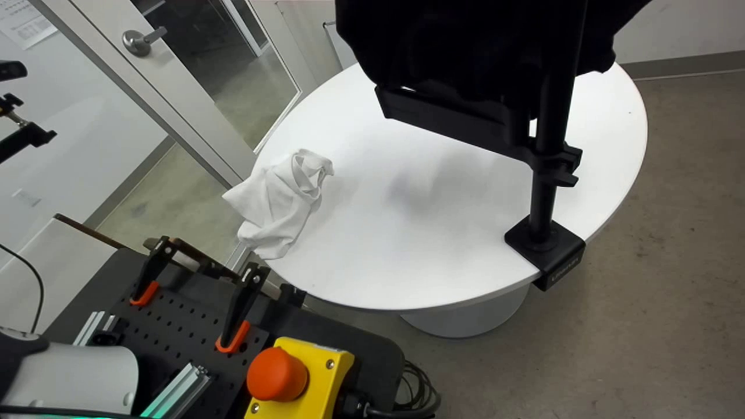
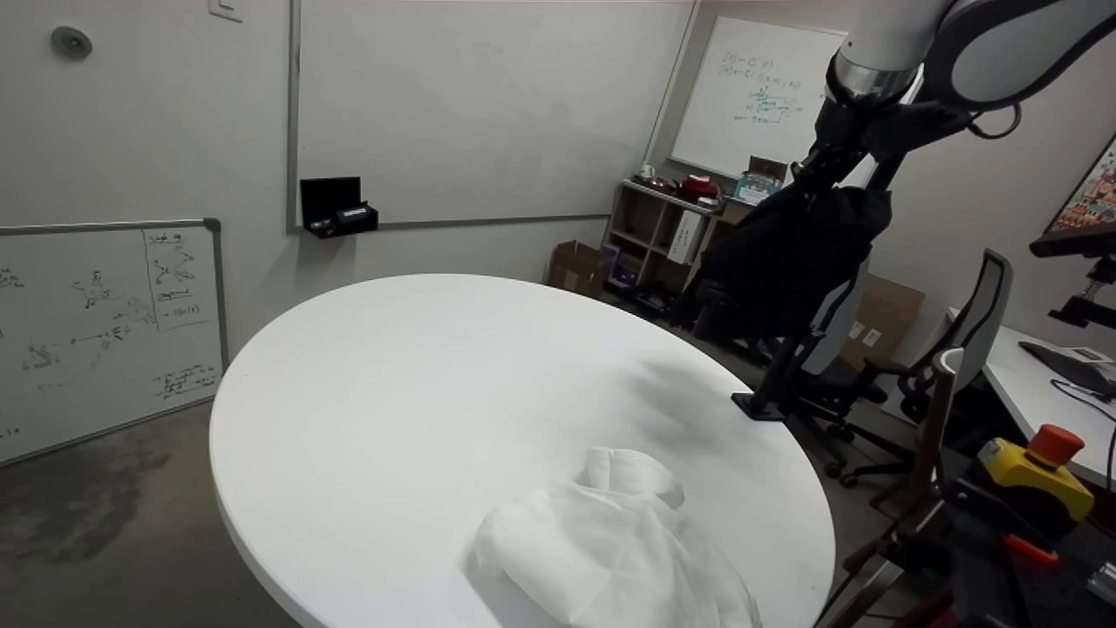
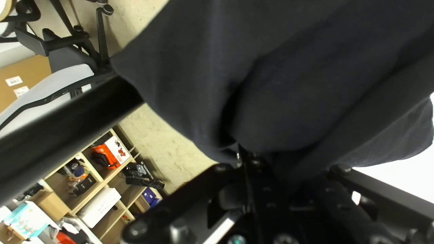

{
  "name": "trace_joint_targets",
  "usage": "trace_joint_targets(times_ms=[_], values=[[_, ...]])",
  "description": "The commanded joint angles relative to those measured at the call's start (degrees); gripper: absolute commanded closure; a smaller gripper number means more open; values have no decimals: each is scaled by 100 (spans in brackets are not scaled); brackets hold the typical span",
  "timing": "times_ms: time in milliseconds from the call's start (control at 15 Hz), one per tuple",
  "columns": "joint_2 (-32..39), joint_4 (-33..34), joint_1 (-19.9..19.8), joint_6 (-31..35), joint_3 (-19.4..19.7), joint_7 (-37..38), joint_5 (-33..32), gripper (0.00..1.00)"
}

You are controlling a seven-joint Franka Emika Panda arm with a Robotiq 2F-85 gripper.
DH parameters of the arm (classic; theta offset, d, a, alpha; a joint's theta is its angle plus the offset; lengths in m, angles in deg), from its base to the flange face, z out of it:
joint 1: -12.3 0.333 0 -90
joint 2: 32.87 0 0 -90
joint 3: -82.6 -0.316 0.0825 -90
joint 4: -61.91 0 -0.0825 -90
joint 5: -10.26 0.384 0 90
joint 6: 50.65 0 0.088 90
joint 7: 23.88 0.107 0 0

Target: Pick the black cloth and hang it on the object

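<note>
The black cloth (image 1: 430,46) hangs in folds at the black stand. It also shows in an exterior view (image 2: 789,262) and fills much of the wrist view (image 3: 288,84). The stand's pole (image 1: 544,198) is clamped to the table edge, and its side bar (image 1: 448,119) shows below the cloth. Whether the cloth rests on the bar cannot be told. My gripper (image 2: 811,179) is at the cloth's upper end, beside the pole. In the wrist view the gripper (image 3: 286,166) has bunched cloth between its fingers and looks shut on it. The fingertips are partly hidden.
A white cloth (image 1: 282,201) lies crumpled on the round white table (image 1: 372,256). The stand's clamp base (image 1: 547,247) grips the table edge. A black bench with clamps (image 1: 238,308) and a yellow box with a red button (image 1: 314,372) stands beside the table.
</note>
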Motion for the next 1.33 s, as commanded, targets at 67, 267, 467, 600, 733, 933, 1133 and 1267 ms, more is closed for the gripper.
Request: trace_joint_targets(times_ms=[67,267,467,600,733,933,1133,1267], values=[[227,-225,269,342,277,152,-187,97],[412,-460,312,585,390,124,-266,97],[547,-749,332,806,506,69,-308,97],[536,-1050,353,986,587,77,-432,97],[546,-1307,377,1165,653,89,-618,97],[596,-1558,398,1295,711,45,-833,97],[694,-1723,437,1235,725,142,-1012,97],[761,-1772,461,1182,726,196,-1031,64]])
